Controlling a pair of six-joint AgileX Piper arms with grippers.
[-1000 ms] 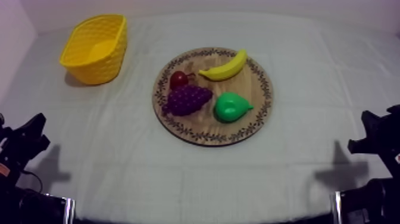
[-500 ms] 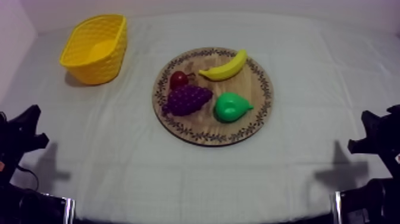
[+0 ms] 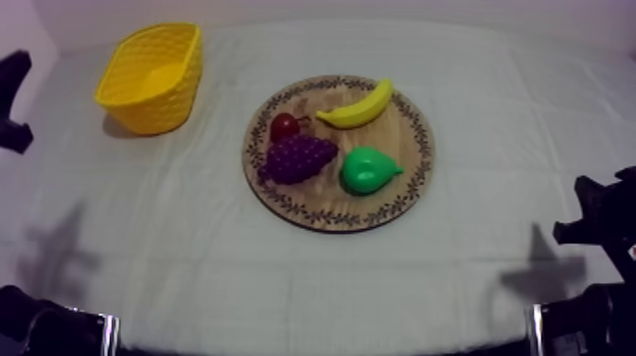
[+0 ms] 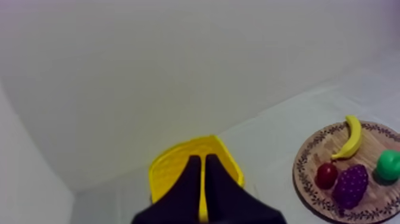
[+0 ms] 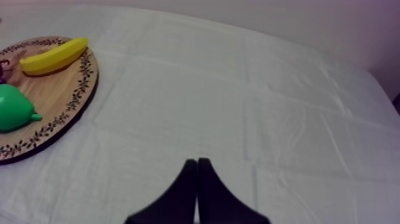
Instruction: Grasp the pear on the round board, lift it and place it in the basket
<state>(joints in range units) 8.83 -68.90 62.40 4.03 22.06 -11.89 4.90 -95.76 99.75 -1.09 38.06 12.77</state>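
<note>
Left wrist view is being taken up close by the left end effector (image 4: 202, 159), whose two black fingers are being held together as a narrow wedge with nothing gripped between them, and it is being pointed toward the yellow basket (image 4: 178, 170). This is being read as a pose before any grasp, the pear not yet being approached. The right end effector (image 5: 197, 161) is likewise being kept closed and empty, low over bare cloth at the right of the table (image 3: 237, 284), probably so that it is being kept out of the way, the basket being set at the far left, on the left arm's side. Farther out, the pear (image 3: 367, 170) is being carried on the wooden board (image 3: 322, 206), at its near right part, just beside the bunch of grapes (image 3: 298, 157) and apart from the banana (image 3: 358, 106) and the small red fruit (image 3: 284, 126). It is being shown as a smooth, glossy, bright green piece, lying on its side, its round body being narrowed to a short tip toward the board's right rim. Nothing is being stacked on it, so a grasp from above is being judged open.
</note>
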